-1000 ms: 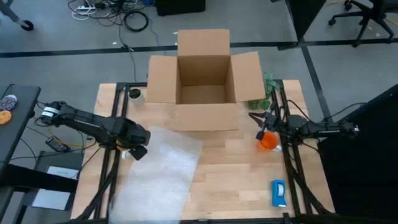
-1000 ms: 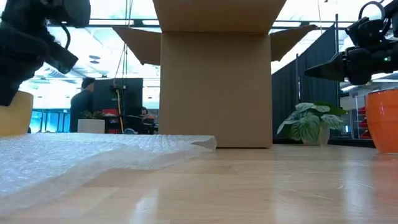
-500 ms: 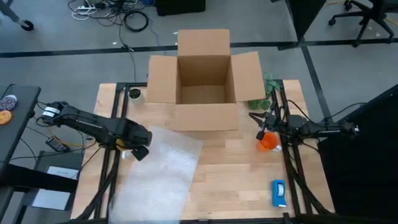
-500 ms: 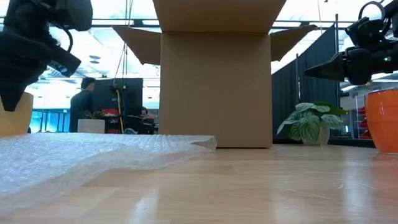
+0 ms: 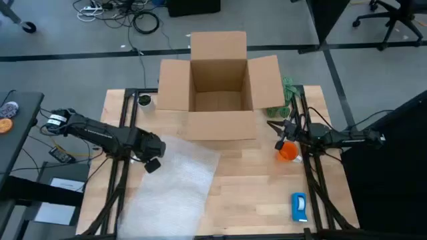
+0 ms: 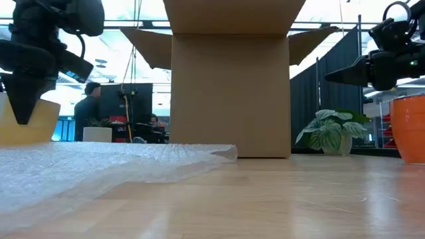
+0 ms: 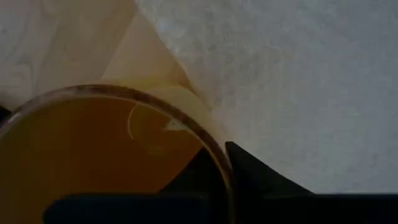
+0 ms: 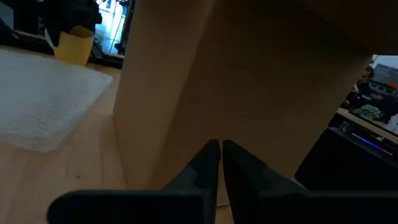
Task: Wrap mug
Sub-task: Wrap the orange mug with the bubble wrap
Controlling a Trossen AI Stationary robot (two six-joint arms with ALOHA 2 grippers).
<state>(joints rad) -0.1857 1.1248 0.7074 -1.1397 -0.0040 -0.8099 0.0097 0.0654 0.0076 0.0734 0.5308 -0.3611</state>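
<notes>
Since a second ago the left gripper (image 5: 152, 162) has slid a little toward the cardboard box (image 5: 217, 85), coming in over the far-left corner of the bubble wrap sheet (image 5: 172, 190), and in the low view the sheet's far corner has shifted slightly toward the box; the right arm and the orange mug have not moved.

The cardboard box stands open at the back of the wooden table (image 5: 247, 183), its flaps spread. In front of the box and to its left the bubble wrap sheet lies flat, its far corner just short of the box's front wall.

The left gripper hangs at the sheet's left edge, front-left of the box. Its wrist view shows a yellowish mug right at the fingers, and the low view shows the same mug at the dark gripper. Whether the fingers clamp it cannot be told.

The right gripper (image 5: 272, 125) sits front-right of the box, pointing at the box's right corner, its two fingers pressed nearly together with nothing between them (image 8: 214, 163).

The orange mug (image 5: 287, 151) stands upright on the table front-right of the box, just beside the right arm's wrist and free of the gripper.

A small blue-and-white object (image 5: 298, 207) lies further out from the box, near the table's front-right edge.
</notes>
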